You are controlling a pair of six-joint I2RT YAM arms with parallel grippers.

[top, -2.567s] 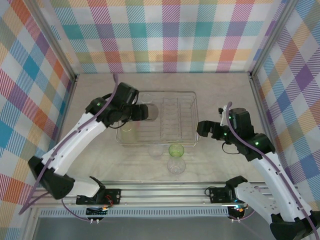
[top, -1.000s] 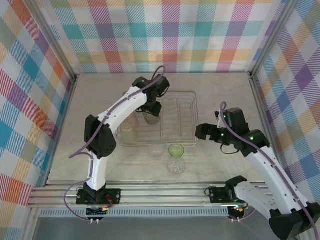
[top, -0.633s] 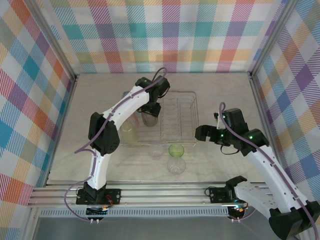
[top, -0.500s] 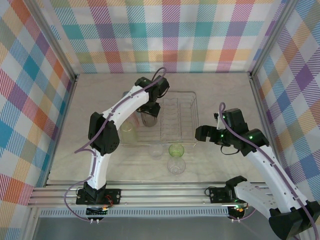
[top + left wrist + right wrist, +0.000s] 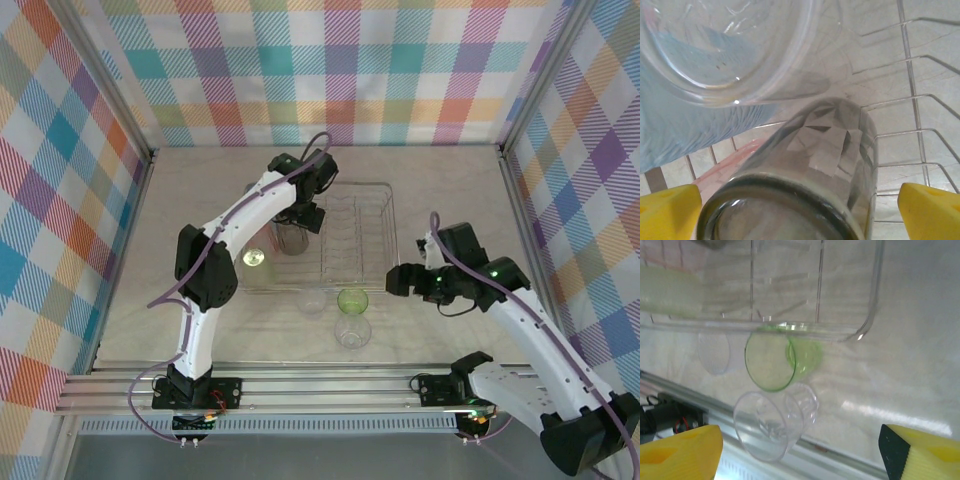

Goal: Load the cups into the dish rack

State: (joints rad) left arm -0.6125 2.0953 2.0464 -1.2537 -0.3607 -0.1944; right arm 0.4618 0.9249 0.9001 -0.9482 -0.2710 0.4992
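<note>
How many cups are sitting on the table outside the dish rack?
3, by the dish rack's near edge: a green cup, a clear cup left of it, a second clear cup just in front of it. Others may be hidden from view.

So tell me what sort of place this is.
Likely a robot test booth, not a kitchen: checked cloth walls, two arms bolted to a metal rail, and a dish rack with plastic cups.

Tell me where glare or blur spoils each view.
Left wrist: the grey cup sits so near the lens that its rim is blurred, with glints on the clear cup. Right wrist: soft and washed out, a glare streak on the table. Top external: sharp and evenly lit.
</note>
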